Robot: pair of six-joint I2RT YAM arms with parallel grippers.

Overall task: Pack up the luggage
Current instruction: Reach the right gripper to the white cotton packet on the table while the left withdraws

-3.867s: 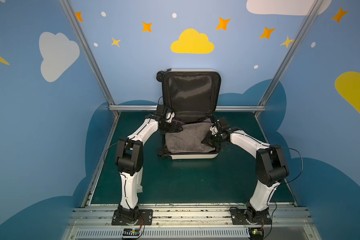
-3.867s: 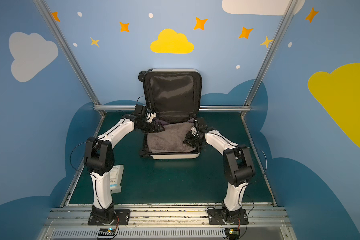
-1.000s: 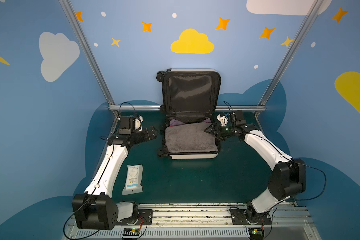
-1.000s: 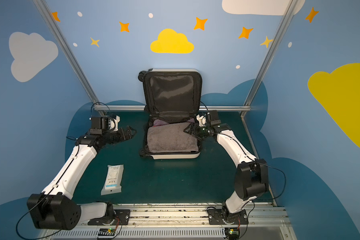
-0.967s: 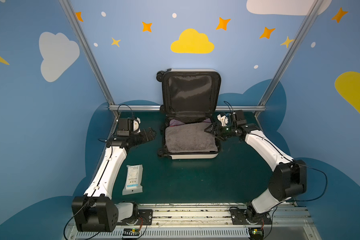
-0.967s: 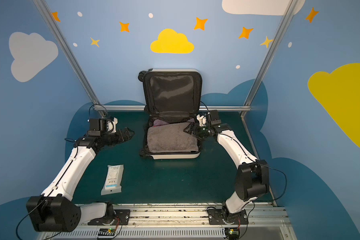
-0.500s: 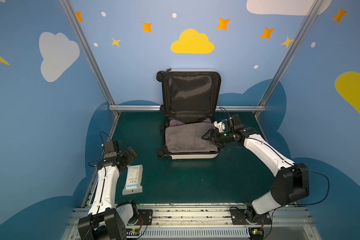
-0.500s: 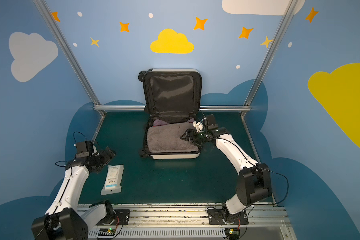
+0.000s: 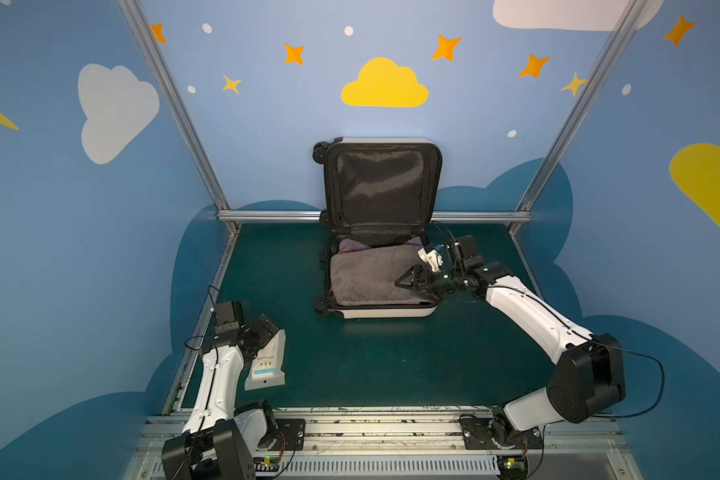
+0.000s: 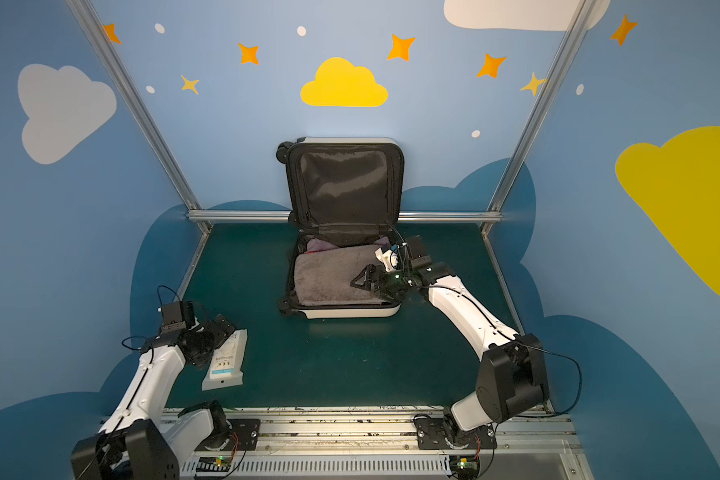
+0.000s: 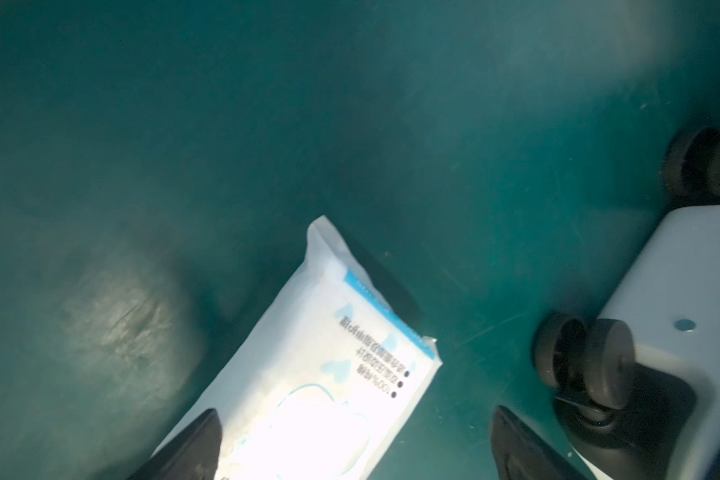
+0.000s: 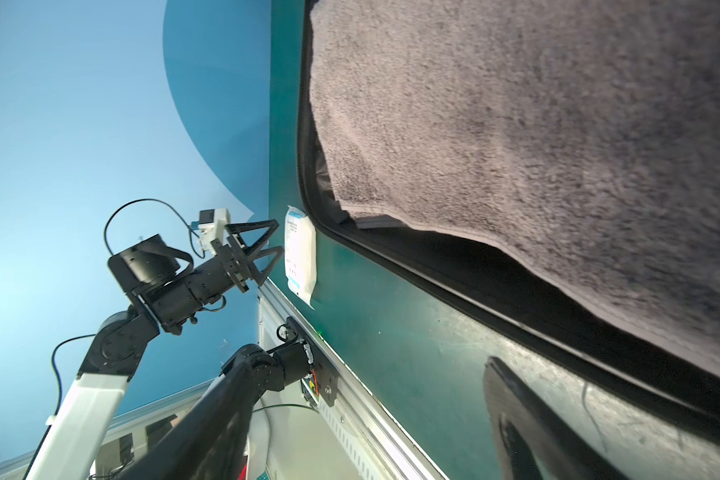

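Near the front-left corner of the table (image 9: 391, 374), I hover the left gripper (image 12: 279, 236), jaws wide, over the wipes pack (image 9: 267, 365) for pickup. At the back edge the luggage (image 9: 385, 312) lies open to receive it; the right gripper (image 9: 412, 289), released and empty, hangs over the edge of its towel (image 9: 366, 278).

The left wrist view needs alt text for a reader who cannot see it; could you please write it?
A white, blue-trimmed pack of wipes lies on the dark green table, right in front of the open left tool. A corner of the cream-white luggage, with black wheels, sits close by.
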